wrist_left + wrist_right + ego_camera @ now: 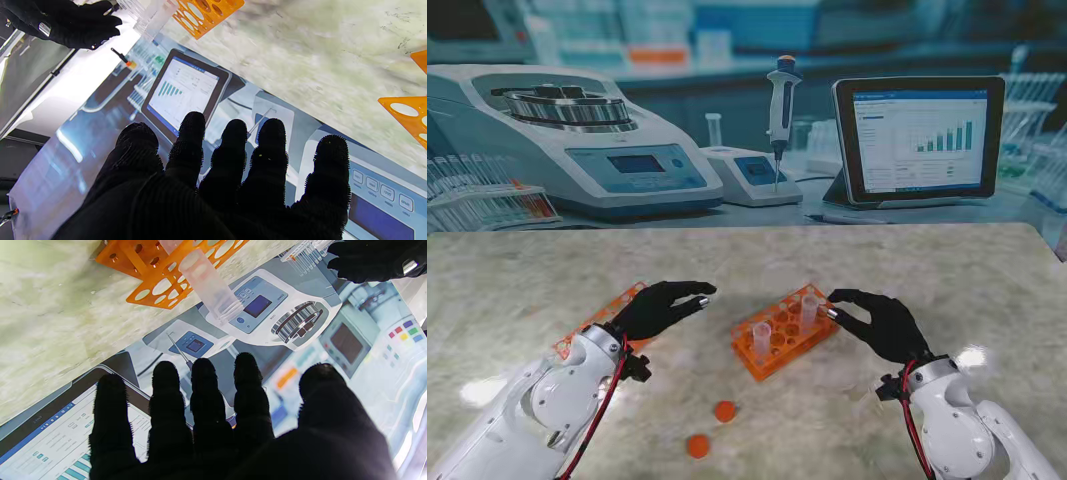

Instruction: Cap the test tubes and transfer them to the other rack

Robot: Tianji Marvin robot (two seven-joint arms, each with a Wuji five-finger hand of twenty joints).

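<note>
Left hand [659, 308]: spread, empty, covering most of the far rack [597, 322] at 9 o'clock.
Right hand [882, 322]: loosely spread, empty, beside the near rack [785, 331].
Tubes [808, 311]: 2, uncapped.
Caps [724, 411]: 2, at 6 o'clock.

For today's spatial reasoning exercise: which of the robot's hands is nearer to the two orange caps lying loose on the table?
Left. The left hand hovers just beyond and left of the orange caps, while the right hand sits farther off, right of the central rack.

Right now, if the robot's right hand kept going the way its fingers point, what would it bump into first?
Probably the taller clear test tube standing in the orange rack. The right hand is open, its fingers aimed leftward at it, though height is hard to judge.
</note>
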